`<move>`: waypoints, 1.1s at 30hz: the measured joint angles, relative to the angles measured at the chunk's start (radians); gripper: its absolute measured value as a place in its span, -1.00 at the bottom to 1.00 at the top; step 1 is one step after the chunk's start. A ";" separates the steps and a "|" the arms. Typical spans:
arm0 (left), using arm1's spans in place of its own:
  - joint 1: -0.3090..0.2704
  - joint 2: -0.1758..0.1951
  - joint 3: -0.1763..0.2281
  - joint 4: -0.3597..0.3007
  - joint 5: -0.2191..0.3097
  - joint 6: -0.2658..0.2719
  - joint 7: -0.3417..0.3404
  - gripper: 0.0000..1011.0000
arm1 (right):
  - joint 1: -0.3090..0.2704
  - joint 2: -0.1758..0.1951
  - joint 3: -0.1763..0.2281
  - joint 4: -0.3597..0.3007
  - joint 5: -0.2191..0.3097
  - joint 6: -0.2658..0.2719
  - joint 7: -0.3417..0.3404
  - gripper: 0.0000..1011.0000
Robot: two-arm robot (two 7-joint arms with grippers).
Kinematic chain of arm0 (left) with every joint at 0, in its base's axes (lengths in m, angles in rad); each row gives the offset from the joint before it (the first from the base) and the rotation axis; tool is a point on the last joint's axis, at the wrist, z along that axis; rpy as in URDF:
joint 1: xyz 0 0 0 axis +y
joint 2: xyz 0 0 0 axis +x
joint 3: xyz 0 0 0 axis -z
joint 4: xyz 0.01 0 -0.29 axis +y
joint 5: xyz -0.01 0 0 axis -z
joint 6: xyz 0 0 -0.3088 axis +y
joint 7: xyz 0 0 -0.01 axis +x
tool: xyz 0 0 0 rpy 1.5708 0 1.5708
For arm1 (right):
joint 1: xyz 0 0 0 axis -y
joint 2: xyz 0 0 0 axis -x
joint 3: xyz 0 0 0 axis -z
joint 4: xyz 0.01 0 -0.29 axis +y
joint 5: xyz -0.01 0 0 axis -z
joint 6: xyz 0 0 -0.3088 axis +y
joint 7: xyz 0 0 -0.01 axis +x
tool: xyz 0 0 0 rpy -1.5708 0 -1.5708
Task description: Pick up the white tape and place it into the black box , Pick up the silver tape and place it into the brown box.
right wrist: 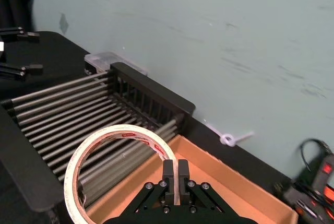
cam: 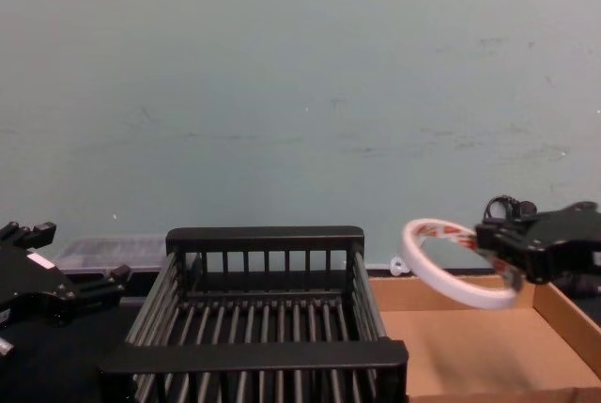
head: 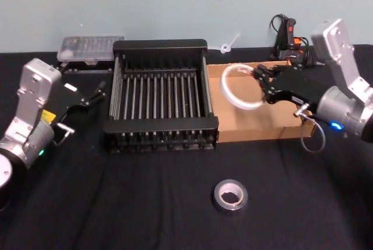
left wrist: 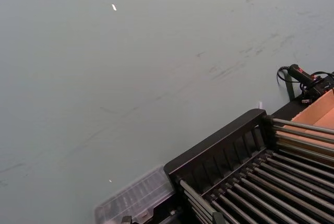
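My right gripper (head: 259, 78) is shut on the rim of the white tape (head: 224, 88), a wide ring with red print inside. It holds the ring tilted in the air over the left end of the brown box (head: 256, 123), close to the right wall of the black box (head: 160, 45). In the right wrist view the fingers (right wrist: 168, 174) pinch the ring (right wrist: 122, 131). The silver tape (head: 230, 196) lies flat on the black cloth in front of both boxes. My left gripper (head: 88, 95) hangs open left of the black box, holding nothing.
A clear plastic case (head: 90, 49) lies behind the black box's left corner. A white zip tie (head: 228, 45) and a black tool with orange parts (head: 288, 34) sit at the back by the wall. The brown box (cam: 460, 347) touches the black box (cam: 263, 234).
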 joint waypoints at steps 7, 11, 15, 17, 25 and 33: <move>0.000 0.000 0.000 0.000 0.000 0.000 0.000 0.98 | 0.066 -0.044 -0.039 0.068 -0.019 -0.018 0.021 -0.89; 0.000 0.000 0.000 0.000 0.000 0.000 0.000 0.98 | 0.101 -0.072 -0.057 0.111 -0.025 -0.031 0.031 -0.89; 0.000 0.000 0.000 0.000 0.000 0.000 0.000 0.98 | 0.146 -0.106 -0.084 0.167 -0.035 -0.048 0.048 -0.89; 0.000 0.000 0.000 0.000 0.000 0.000 0.000 0.98 | 0.158 -0.115 -0.092 0.182 -0.038 -0.052 0.053 -0.89; 0.000 0.000 0.000 0.000 0.000 0.000 0.000 0.98 | 0.219 -0.161 -0.137 0.260 -0.057 -0.073 0.081 -0.89; 0.000 0.000 0.000 0.000 0.000 0.000 0.000 0.98 | 0.255 -0.193 -0.163 0.317 -0.073 -0.080 0.089 -0.89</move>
